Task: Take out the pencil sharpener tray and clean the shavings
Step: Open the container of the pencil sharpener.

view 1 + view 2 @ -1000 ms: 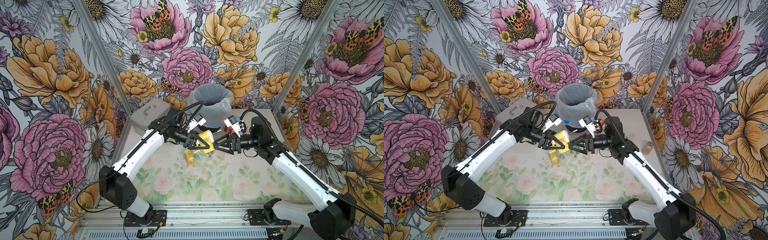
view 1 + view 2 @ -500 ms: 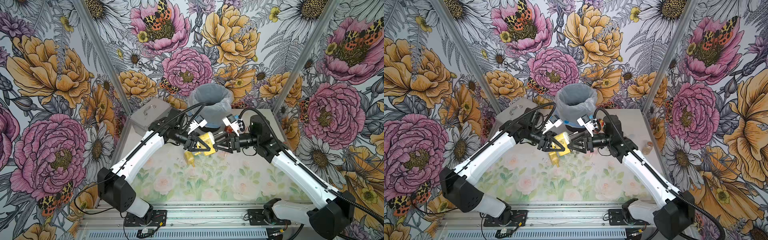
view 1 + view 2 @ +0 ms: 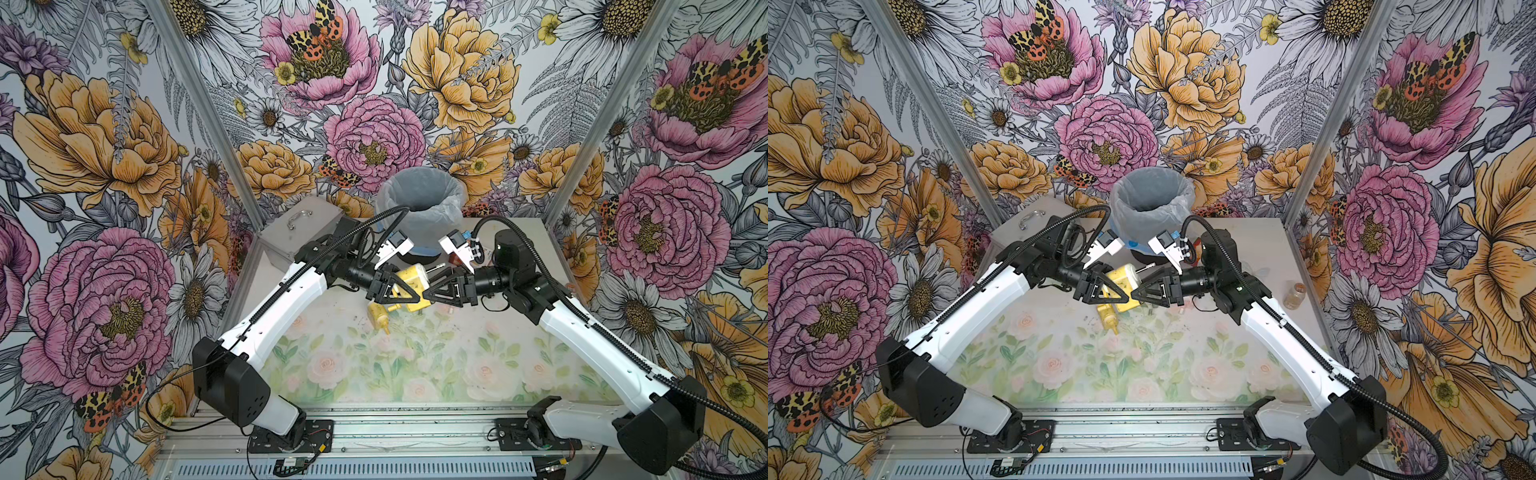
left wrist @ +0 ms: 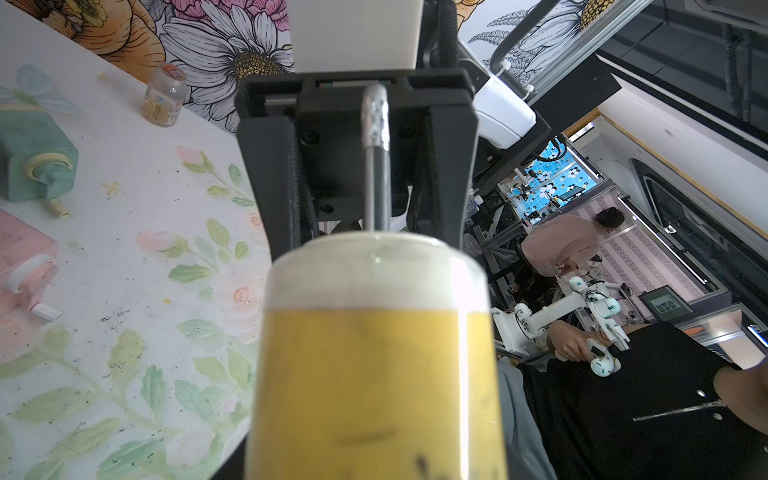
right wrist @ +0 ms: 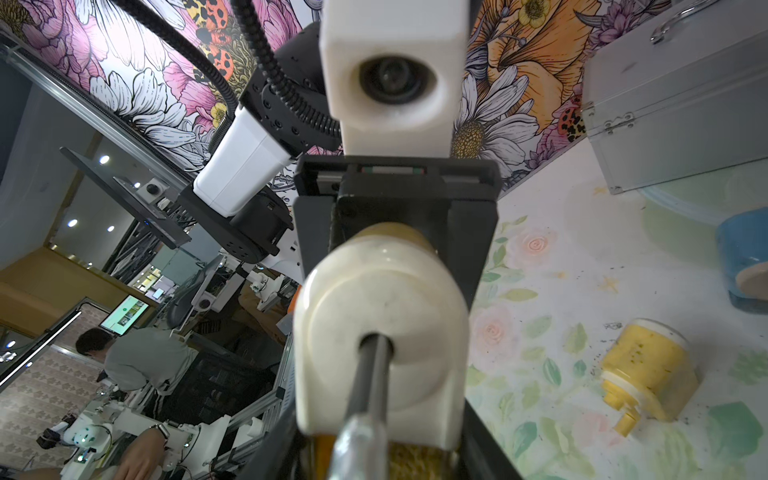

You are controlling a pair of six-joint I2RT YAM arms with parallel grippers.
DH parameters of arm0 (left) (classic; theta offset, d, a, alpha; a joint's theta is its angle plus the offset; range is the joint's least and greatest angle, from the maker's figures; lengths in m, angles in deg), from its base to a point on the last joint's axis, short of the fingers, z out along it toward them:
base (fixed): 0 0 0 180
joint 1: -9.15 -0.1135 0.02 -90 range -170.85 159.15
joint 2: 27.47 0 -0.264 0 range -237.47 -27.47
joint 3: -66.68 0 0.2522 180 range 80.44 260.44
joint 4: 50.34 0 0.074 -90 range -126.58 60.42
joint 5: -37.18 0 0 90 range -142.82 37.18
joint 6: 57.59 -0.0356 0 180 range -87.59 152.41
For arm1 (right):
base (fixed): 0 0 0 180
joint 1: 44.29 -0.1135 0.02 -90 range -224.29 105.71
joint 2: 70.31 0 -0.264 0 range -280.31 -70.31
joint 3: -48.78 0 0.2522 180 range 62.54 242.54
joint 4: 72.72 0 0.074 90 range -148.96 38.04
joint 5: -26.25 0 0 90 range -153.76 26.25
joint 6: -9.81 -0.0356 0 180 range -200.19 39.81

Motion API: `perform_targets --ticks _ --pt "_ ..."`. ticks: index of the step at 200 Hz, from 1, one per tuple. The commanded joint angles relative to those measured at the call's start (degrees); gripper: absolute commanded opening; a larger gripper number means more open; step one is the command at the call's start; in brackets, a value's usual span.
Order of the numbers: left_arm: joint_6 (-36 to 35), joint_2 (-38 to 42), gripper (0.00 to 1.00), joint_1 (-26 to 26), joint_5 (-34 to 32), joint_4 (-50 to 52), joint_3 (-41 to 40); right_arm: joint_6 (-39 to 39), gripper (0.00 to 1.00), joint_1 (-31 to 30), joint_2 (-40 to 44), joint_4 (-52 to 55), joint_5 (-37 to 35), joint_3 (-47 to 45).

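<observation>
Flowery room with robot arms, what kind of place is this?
Probably a robot lab's test booth. A left arm and right arm are bolted to a rail by a table, and the left wrist view shows people and another robot beyond.

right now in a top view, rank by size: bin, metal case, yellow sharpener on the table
1. bin
2. metal case, partly hidden, so these two are unsure
3. yellow sharpener on the table, clearly smallest
</observation>
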Motion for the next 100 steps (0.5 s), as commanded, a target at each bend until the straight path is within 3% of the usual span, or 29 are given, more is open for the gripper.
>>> perform_targets --ticks 1,31,100 --pt "-1.47 2.28 0.01 0.56 2.56 -0.96 -0.27 1.14 0.41 -0.34 -0.29 -0.87 1.01 1.93" --pt "-1.55 2.28 0.01 0.41 2.61 -1.00 -0.44 1.19 0.34 -0.15 -0.04 -0.75 1.12 2.02" --pt "-1.88 3.07 0.01 -0.29 2.31 -1.04 -0.88 1.38 0.31 2.17 0.96 -0.12 1.45 2.20"
